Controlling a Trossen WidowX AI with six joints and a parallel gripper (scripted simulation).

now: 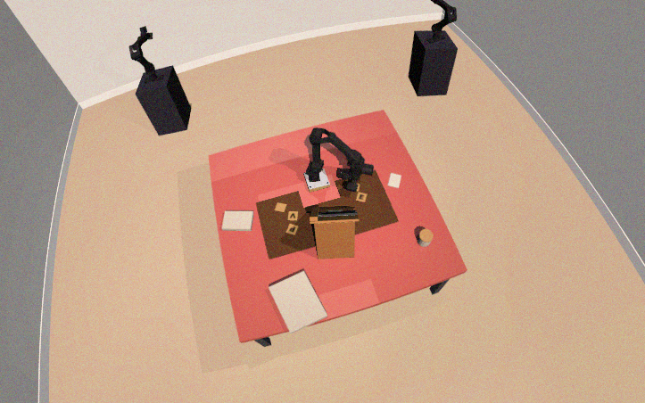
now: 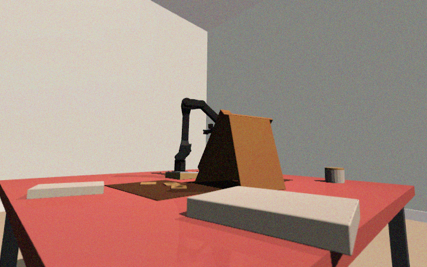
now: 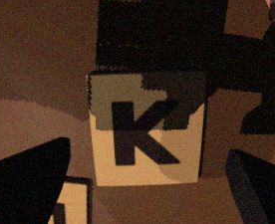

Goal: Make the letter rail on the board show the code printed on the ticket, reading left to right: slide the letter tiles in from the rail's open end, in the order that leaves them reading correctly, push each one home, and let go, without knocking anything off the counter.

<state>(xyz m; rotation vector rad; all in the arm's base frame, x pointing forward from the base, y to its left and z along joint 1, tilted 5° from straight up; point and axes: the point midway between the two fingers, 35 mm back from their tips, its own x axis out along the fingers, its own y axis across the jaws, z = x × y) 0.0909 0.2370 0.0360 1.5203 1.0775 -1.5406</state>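
While our gripper stands mostly open, holding nothing, we list: one K tile, face up, between its fingertips.

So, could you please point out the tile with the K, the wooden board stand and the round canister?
K tile (image 3: 125, 143): wrist view, on the letter's upright stroke.
wooden board stand (image 1: 335, 240) (image 2: 258, 152): top and exterior views, on its sloping back panel.
round canister (image 1: 425, 235) (image 2: 334, 176): top view, on its lid; exterior view, on its side.
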